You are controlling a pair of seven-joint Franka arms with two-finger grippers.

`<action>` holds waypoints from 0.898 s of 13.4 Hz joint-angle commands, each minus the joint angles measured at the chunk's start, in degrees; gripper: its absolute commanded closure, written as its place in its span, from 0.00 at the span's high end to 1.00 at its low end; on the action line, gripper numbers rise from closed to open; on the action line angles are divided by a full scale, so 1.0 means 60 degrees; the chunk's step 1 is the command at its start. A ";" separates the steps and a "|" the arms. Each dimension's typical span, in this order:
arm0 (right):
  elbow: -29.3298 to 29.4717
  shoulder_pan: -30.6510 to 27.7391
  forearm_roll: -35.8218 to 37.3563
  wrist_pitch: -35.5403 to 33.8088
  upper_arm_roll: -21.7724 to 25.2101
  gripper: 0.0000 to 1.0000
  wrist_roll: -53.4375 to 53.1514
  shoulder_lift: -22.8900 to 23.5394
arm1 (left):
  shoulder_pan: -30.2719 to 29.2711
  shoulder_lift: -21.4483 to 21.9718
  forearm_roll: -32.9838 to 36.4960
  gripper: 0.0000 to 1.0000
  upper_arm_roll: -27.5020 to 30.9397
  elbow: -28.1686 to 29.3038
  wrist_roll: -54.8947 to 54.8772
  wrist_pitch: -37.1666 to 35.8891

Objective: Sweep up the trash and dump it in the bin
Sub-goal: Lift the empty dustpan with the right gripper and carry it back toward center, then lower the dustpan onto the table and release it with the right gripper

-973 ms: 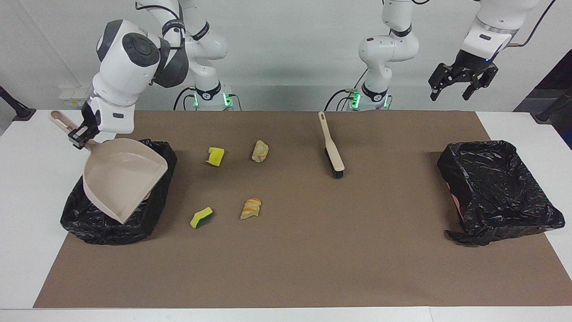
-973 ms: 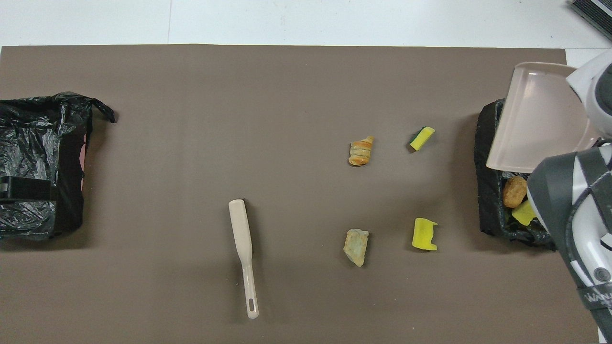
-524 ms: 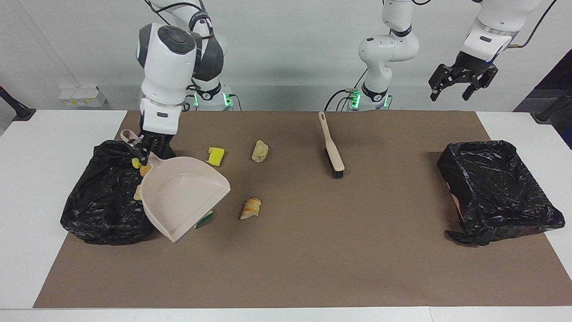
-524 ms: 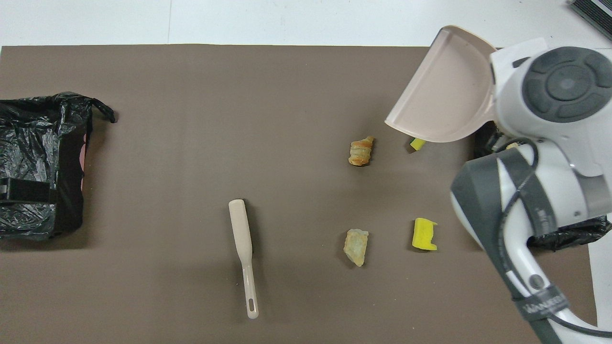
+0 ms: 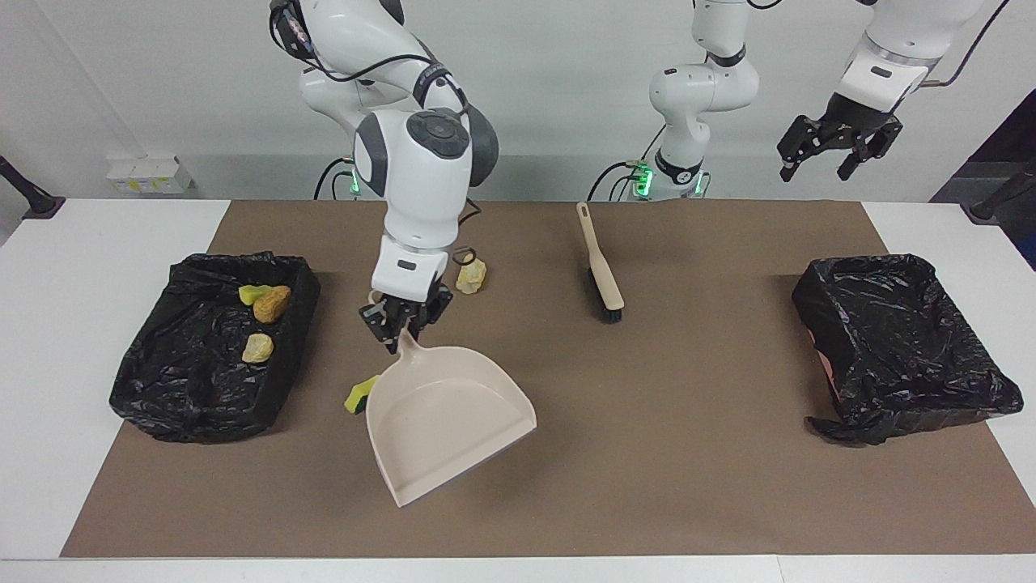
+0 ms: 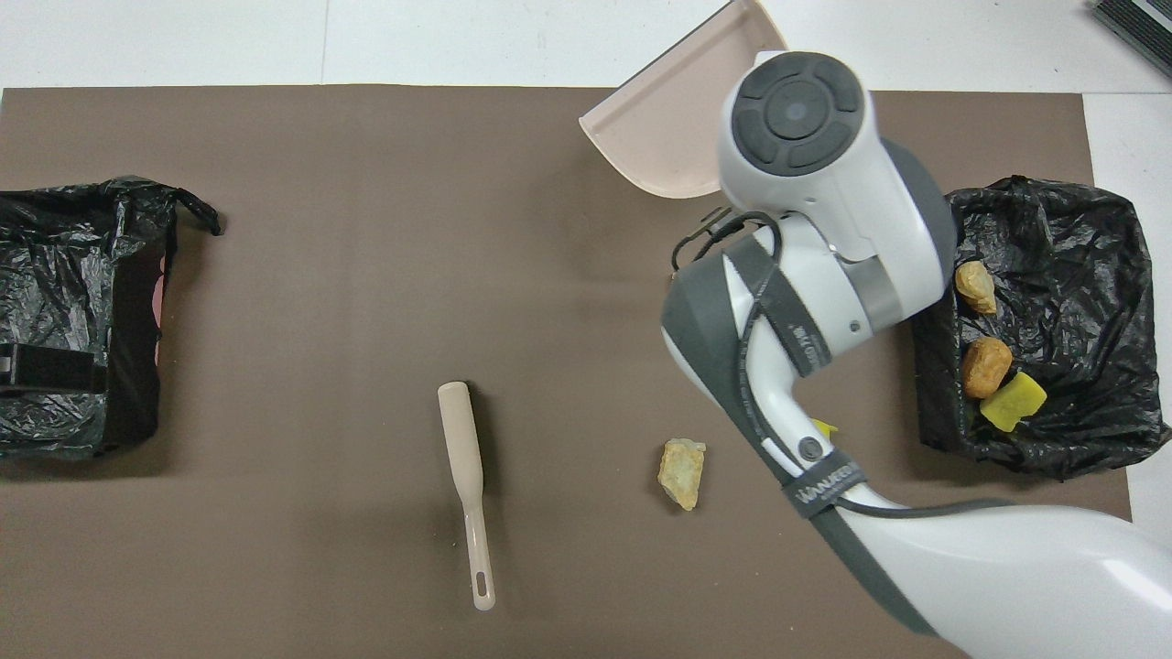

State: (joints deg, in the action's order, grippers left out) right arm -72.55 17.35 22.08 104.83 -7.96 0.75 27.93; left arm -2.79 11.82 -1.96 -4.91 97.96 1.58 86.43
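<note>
- Table [image 5: 48, 340], white, carries a brown mat [image 5: 688, 486] over most of its top; mat's middle and its edge farthest from the robots lie bare, wide open room there.
- Bins: one black-lined bin [image 5: 174, 405] at the right arm's end of the mat, a second black-lined bin [image 5: 898, 348] at the left arm's end, both straddling the mat's short edges.
- Right arm [image 6: 806, 302] reaches over the mat from its own end and covers some scraps in the overhead view.
- Dustpan [image 5: 441, 417], beige, held by its handle, raised and tilted over the mat beside the first bin.
- Right gripper [image 5: 401, 321] pinched tight on the dustpan's handle.
- Left gripper [image 5: 834, 146] waits high above the left arm's corner of the table, fingers spread, holding nothing.
- Brush [image 5: 600, 263] lies flat near the mat's robot-side edge, about midway along, well apart from both bins.
- Trash: three scraps [image 5: 259, 312] inside the first bin, two tan lumps and one yellow piece.
- Loose on the mat: a pale tan lump [image 5: 471, 275] near the robot-side edge, just beside the right arm's wrist; a yellow-green sponge piece [image 5: 358, 398] between first bin and dustpan, partly hidden by the pan; a yellow sliver [image 6: 826, 426] showing past the right arm.
</note>
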 commanded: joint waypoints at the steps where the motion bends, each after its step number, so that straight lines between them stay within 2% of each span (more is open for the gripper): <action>1: 0.1528 0.0608 -0.0282 -0.0084 -0.0136 0.00 -0.1703 0.1319 | -0.0151 -0.0036 0.0121 1.00 -0.0091 -0.0169 -0.0029 -0.0225; 4: 0.1908 0.1223 -0.0529 0.0077 -0.0532 0.00 -0.4145 0.2095 | -0.0151 -0.0036 0.0121 1.00 -0.0091 -0.0169 -0.0029 -0.0239; 7: 0.2159 0.1560 -0.1496 0.0150 -0.0636 0.00 -0.5613 0.2653 | -0.0151 -0.0036 0.0121 1.00 -0.0091 -0.0169 -0.0029 -0.0239; 12: 0.2408 0.1708 -0.2201 0.0180 -0.0753 0.00 -0.6233 0.2889 | -0.0151 -0.0036 0.0121 1.00 -0.0091 -0.0169 -0.0029 -0.0239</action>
State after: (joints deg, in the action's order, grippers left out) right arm -60.59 27.95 10.57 105.61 -11.86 -35.45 43.98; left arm -2.79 11.82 -1.96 -4.91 97.95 1.58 86.23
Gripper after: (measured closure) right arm 0.683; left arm 0.000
